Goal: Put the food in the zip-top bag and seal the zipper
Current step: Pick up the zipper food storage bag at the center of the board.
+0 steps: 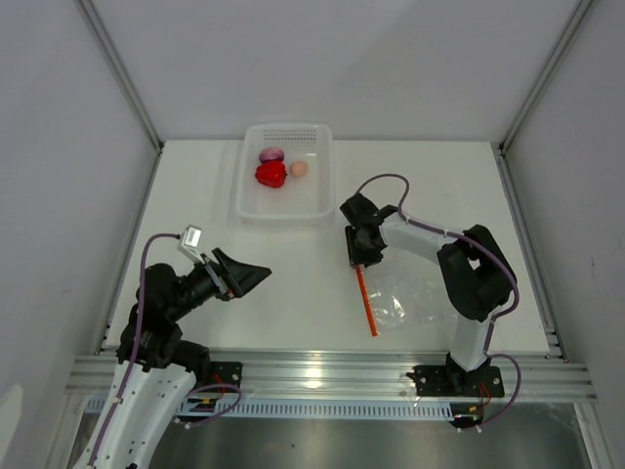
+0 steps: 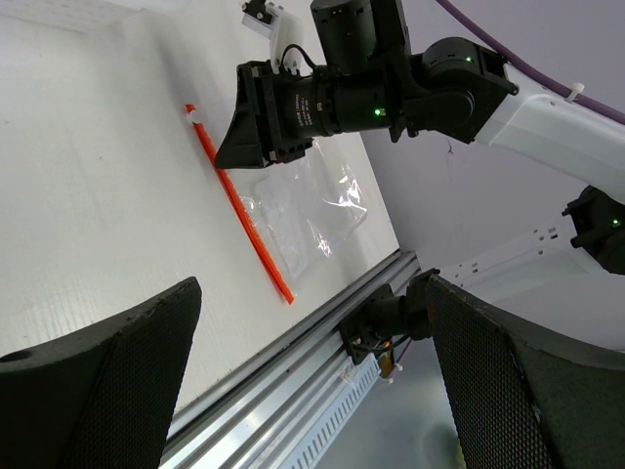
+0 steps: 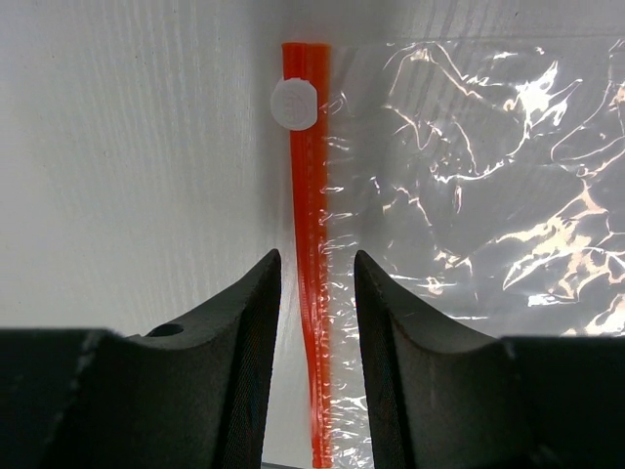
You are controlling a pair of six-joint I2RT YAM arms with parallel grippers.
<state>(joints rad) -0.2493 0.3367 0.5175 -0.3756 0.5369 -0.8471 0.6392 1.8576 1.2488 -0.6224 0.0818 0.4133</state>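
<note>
Your right gripper [image 3: 316, 262] sits part-open astride the zipper [image 3: 309, 156] — the orange strip runs up between its jaws, a sliver of gap each side, nothing clamped.

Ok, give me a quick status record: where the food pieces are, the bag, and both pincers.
food: glossy red pepper-like piece, purple-pink round piece and peach egg-like ball, all in the white rectangular plastic tray
bag: clear crinkly zip-top bag lying flat on the table, empty
zipper: thin orange-red strip on the bag's edge, white tab at its far end
left pincer: open, over the table, holding nothing
right pincer: open, fingers straddling the zipper, gaps either side
</note>
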